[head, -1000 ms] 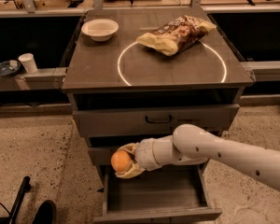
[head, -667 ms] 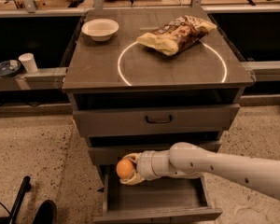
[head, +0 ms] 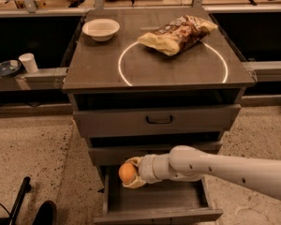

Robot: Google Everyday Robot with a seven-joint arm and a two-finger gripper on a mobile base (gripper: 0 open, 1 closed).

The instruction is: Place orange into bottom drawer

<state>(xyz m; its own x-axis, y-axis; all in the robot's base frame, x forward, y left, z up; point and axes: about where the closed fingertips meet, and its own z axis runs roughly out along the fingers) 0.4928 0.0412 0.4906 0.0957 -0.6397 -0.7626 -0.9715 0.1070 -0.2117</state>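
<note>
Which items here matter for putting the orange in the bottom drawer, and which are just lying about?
In the job: orange, gripped by the gripper over the left side of the open bottom drawer.
Lying about: bowl and chip bag on the cabinet top; cup on the left ledge.

Cream gripper (head: 129,174) above the plain grey bottom drawer (head: 164,201) clasps the orange (head: 126,171) — white ring (head: 119,65) on the grey-brown worktop (head: 93,64).

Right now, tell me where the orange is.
The orange is held in the gripper, low and left of centre in the camera view, over the left end of the open bottom drawer.
</note>
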